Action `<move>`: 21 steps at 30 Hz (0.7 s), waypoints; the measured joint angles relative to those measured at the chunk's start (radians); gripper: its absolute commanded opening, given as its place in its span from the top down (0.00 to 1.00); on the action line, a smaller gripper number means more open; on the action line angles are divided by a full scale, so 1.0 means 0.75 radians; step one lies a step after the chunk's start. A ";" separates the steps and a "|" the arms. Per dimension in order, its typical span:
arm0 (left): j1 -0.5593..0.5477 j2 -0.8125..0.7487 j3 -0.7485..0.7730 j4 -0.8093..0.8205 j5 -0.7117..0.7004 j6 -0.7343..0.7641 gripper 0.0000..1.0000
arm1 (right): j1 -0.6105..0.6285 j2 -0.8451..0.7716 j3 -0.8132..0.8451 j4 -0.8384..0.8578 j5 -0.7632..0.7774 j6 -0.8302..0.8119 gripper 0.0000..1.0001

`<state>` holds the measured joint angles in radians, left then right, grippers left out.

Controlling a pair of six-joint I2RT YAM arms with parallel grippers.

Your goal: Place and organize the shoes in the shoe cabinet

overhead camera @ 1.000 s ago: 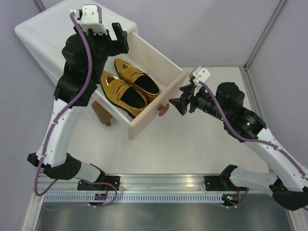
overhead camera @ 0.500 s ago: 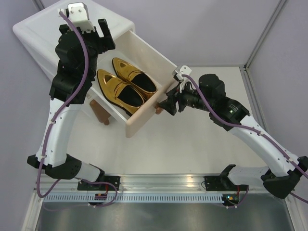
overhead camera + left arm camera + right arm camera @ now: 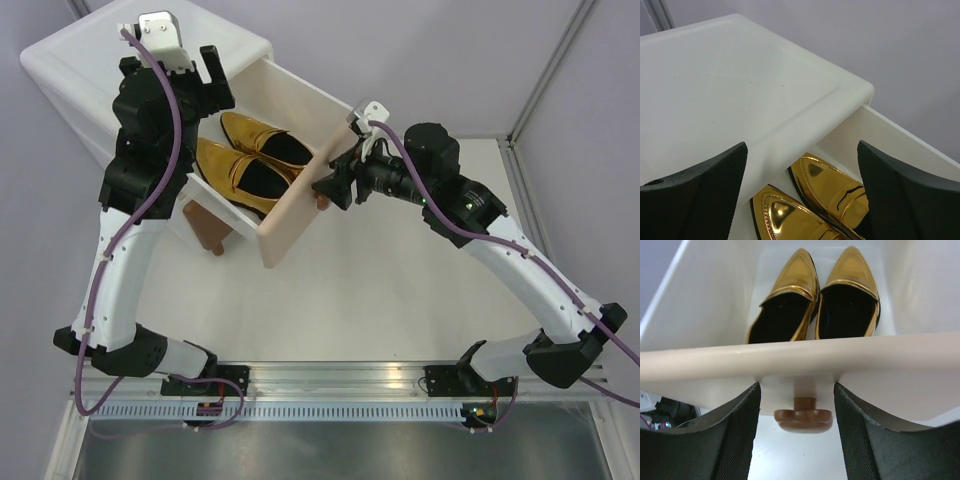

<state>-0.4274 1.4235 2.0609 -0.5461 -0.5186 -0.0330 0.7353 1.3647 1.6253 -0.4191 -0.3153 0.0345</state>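
Since a second ago, you are pushing the beige upper drawer [image 3: 298, 208] further into the shoe cabinet [image 3: 70, 62], and your right gripper [image 3: 796, 390] is travelling left together with the drawer front.

At the left, the white cabinet is standing at the far corner of the table. Your left gripper [image 3: 801, 150] is hovering over the cabinet's top right corner with its fingers spread wide, gripping nothing. In the left wrist view, the pointed toes of the gold shoes [image 3: 250, 160] are showing just below and between these fingers, under the edge of the cabinet top.

The two gold shoes are lying side by side inside the open drawer, touching each other, with toes pointing into the cabinet and heels toward the drawer front.

At the right, your right gripper is facing the drawer front with its fingers apart. The brown knob [image 3: 803, 419] is sitting between them, with a gap on each side. Whether the fingertips are touching the drawer front, I cannot tell.
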 measured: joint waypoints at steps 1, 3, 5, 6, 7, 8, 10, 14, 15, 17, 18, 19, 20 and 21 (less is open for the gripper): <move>0.000 -0.001 0.000 -0.001 0.002 0.000 0.07 | -0.001 0.014 0.015 0.023 0.002 0.002 0.36; 0.000 -0.001 0.000 -0.002 0.007 -0.001 0.07 | -0.005 0.031 0.026 0.066 0.000 0.006 0.36; 0.000 -0.001 -0.001 -0.004 0.010 -0.001 0.07 | -0.005 0.040 0.028 0.102 -0.003 0.009 0.36; 0.000 -0.002 -0.002 -0.004 0.014 -0.001 0.07 | -0.004 0.044 0.028 0.124 -0.004 0.009 0.36; 0.000 -0.003 -0.003 -0.006 0.021 -0.002 0.07 | -0.002 0.048 0.031 0.143 -0.006 0.009 0.36; 0.000 -0.005 -0.005 -0.007 0.032 -0.002 0.07 | 0.000 0.055 0.036 0.162 -0.009 0.010 0.36; 0.000 -0.005 -0.005 -0.008 0.044 -0.005 0.07 | 0.001 0.072 0.047 0.203 -0.022 0.016 0.36; 0.000 -0.006 -0.005 -0.008 0.080 -0.015 0.07 | 0.001 0.125 0.073 0.297 -0.041 0.034 0.37; 0.000 -0.006 -0.005 -0.008 0.091 -0.018 0.06 | 0.003 0.142 0.081 0.317 -0.043 0.038 0.37; 0.000 -0.008 -0.005 -0.008 0.113 -0.025 0.06 | 0.008 0.179 0.092 0.364 -0.048 0.044 0.37; 0.000 -0.010 -0.005 -0.008 0.127 -0.028 0.06 | 0.012 0.196 0.098 0.389 -0.050 0.051 0.36; 0.000 -0.014 -0.005 -0.008 0.144 -0.031 0.06 | 0.016 0.213 0.101 0.414 -0.052 0.055 0.37; 0.000 -0.017 -0.005 -0.009 0.155 -0.034 0.06 | 0.020 0.232 0.103 0.443 -0.053 0.062 0.37; 0.000 -0.022 -0.005 -0.009 0.174 -0.036 0.05 | 0.023 0.255 0.104 0.480 -0.055 0.067 0.36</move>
<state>-0.4274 1.4067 2.0575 -0.5526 -0.3878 -0.0601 0.7528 1.5562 1.7031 -0.0593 -0.3569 0.0845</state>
